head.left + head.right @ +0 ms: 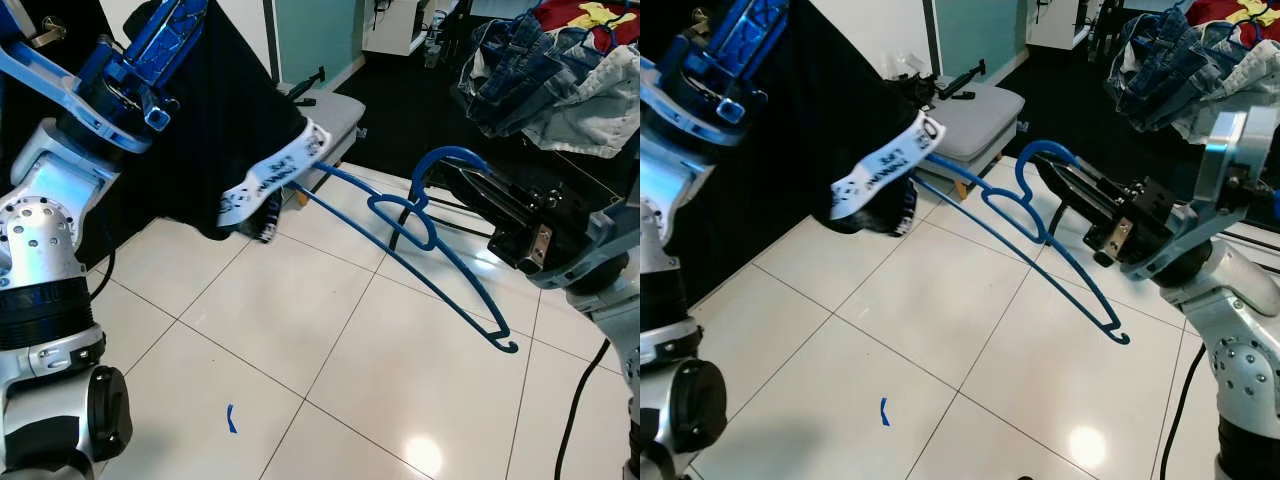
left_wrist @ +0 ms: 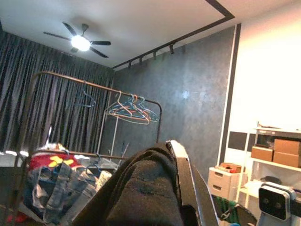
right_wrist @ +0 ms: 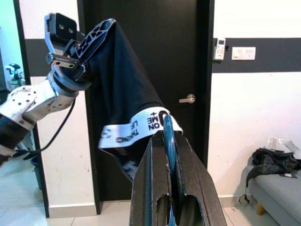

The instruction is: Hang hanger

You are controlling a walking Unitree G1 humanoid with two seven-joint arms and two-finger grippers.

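Note:
My right gripper (image 1: 450, 178) is shut on a blue hanger (image 1: 447, 152), near the tip of its hook, and holds it high over the floor. One hanger arm (image 1: 950, 195) runs up into a black garment (image 1: 230, 110) that has a white printed band (image 1: 275, 175) at its opening. The other hanger arm (image 1: 470, 315) slopes down to a free end. My left gripper (image 1: 175, 20) is raised at the upper left, shut on the black garment, which hangs from it. In the right wrist view the hanger (image 3: 168, 127) sits between the fingers (image 3: 150, 179), pointing at the band (image 3: 141, 125).
A clothes rack (image 2: 94, 82) with several hangers (image 2: 131, 110) stands across the room. A heap of jeans and clothes (image 1: 540, 80) is at the right. A grey bench (image 1: 330, 110) stands behind the garment. A blue mark (image 1: 231, 418) lies on the white tiled floor (image 1: 330, 370).

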